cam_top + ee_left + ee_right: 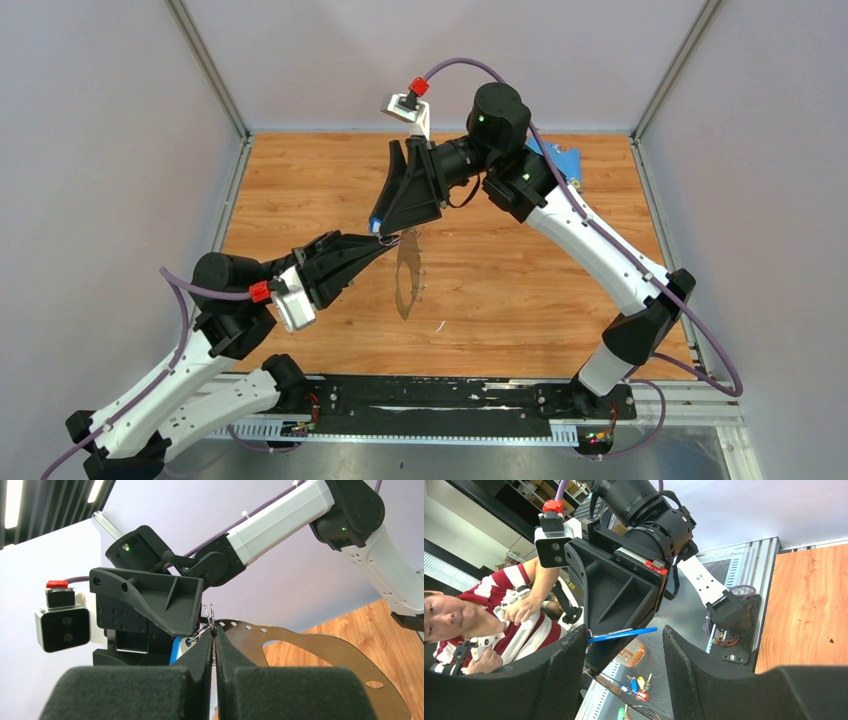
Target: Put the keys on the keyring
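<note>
Seen from above, two robot arms meet over the middle of a wooden table (520, 290). The left gripper (393, 240) is pinched closed on the top of the keyring (405, 285), a thin grey metal oval that hangs down from it. The right gripper (379, 226) comes in from the far side, its tip just beside the left one, with a speck of blue at it. A blue cloth (560, 160) lies at the table's far right, partly under the right arm.

The left wrist view shows the grip itself. Both fingers (200, 655) press together on the band's edge, small holes run along the band, and a small wire ring (210, 616) stands just above the fingertips.

Only the right wrist view shows the right gripper's fingers (569, 665) standing apart. The blue-headed key (624, 633) lies edge-on in the gap, one end at one finger and short of the other; whether it touches cannot be told. Behind sits a person (499, 615) in a red-and-white striped shirt.
</note>
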Tool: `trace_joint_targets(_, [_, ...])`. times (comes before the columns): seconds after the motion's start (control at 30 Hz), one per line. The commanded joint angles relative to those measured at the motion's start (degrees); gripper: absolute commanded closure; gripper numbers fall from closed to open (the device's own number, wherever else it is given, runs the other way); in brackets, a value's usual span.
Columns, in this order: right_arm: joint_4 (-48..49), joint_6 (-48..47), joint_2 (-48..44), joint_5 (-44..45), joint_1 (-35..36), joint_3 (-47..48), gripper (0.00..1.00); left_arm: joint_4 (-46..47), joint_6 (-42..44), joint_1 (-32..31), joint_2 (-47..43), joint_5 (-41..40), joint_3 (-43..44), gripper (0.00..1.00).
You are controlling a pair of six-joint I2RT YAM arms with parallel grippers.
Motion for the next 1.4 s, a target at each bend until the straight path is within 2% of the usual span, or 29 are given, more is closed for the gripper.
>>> trace_joint_targets(0.0, [1.9,1.1,0.7,4.0,-1.8,1.1,0.4,6.0,0.5,-1.0,-1.3,2.1,0.8,1.0])
trace_joint_targets(0.03, [1.9,0.9,0.6,4.0,-1.9,1.4,0.35,6.0,0.3,-1.0,-1.2,2.0,0.8,1.0])
trace_joint_targets(0.07, [1.9,0.5,0.5,4.2,-2.1,1.7,0.25,6.1,0.0,-1.0,-1.1,1.8,0.9,1.0])
trace_joint_targets(0.1, [1.8,-0.2,0.2,4.4,-2.2,1.8,0.06,6.0,-0.6,-1.0,-1.0,1.7,1.0,1.0])
trace_joint_targets(0.13, [1.6,-1.3,-0.2,4.8,-2.5,1.8,0.01,6.0,-1.1,-0.9,-1.0,1.5,1.1,1.0])
trace_joint_targets(0.17, [1.1,-2.5,-0.6,5.5,-2.9,1.9,0.0,6.0,-1.8,-1.0,-1.0,1.4,1.1,1.0])
trace_joint_targets(0.5, [-0.4,-5.5,-1.4,5.5,-8.9,6.0,0.0,6.0,-8.1,-1.0,-0.6,1.2,0.1,1.0])
trace_joint_targets(0.57, [-4.0,-8.7,-1.6,5.6,-10.4,7.4,0.0,6.0,-9.4,-1.0,-0.4,0.8,0.1,1.0])
trace_joint_targets(0.6, [-8.4,-13.2,-2.0,6.9,-11.8,8.6,0.0,6.0,-9.9,-1.0,-0.3,0.7,0.1,1.0])
trace_joint_targets(0.73, [-30.4,-43.9,-5.3,17.6,-13.3,14.2,0.0,6.0,-12.9,-1.0,-0.1,-0.9,0.3,1.0])
trace_joint_targets(0.8, [-35.3,-54.5,-7.9,20.6,-13.0,12.5,0.0,6.0,-16.0,-1.0,0.2,-3.5,0.4,1.0])
trace_joint_targets(0.9, [-35.1,-64.8,-14.9,19.8,-11.1,3.8,0.0,5.2,-20.3,-1.0,0.3,-5.0,-0.9,1.0])
trace_joint_targets(1.07, [-34.0,-71.9,-22.1,21.3,-4.8,-5.5,0.08,5.0,-21.1,-1.0,2.5,-2.3,-1.7,1.0])
trace_joint_targets(1.23, [-35.6,-76.8,-24.8,24.8,3.2,-7.0,0.18,4.9,-21.3,-1.0,3.6,-1.2,-2.8,1.0])
trace_joint_targets(1.37, [-39.0,-79.0,-23.3,26.3,5.7,-4.2,0.32,4.9,-20.5,-1.0,3.9,0.4,-3.5,1.0])
